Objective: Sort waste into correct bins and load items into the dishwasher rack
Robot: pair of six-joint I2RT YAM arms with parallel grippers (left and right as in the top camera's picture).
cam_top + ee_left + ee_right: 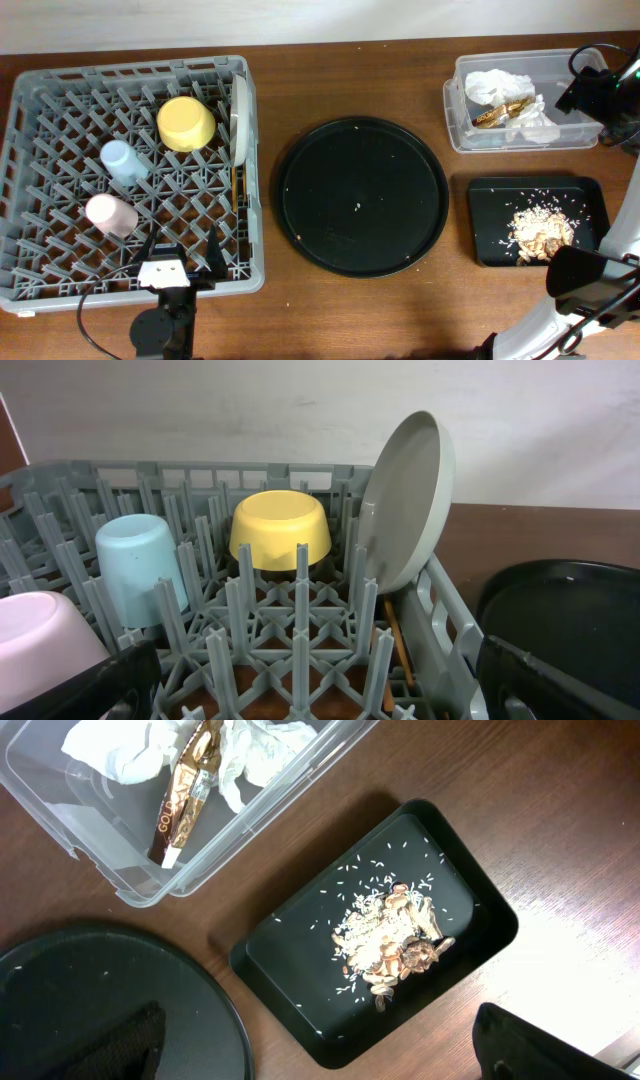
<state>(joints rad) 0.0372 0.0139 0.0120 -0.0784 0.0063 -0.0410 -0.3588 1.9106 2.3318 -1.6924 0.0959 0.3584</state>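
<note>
Grey plastic lattice rack (pixel 130 70) loaded; one clear rectangular tub (pixel 460 125) and one shallow black rectangular tray (pixel 490 215) hold waste (pixel 495 82).
Racked: one pale round plate (pixel 239 120) on edge, one yellow bowl (pixel 185 123), one blue cup (pixel 122 161), one pink cup (pixel 110 213), wooden chopsticks (pixel 397 645). Left gripper (pixel 183 252) at the rack's near edge and right gripper (pixel 318 1017) above the tub's edge, both spread wide, empty.

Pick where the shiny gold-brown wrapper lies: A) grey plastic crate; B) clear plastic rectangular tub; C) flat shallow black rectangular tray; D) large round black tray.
B: the shiny gold-brown wrapper lies among crumpled white paper napkins inside the clear plastic rectangular tub.
</note>
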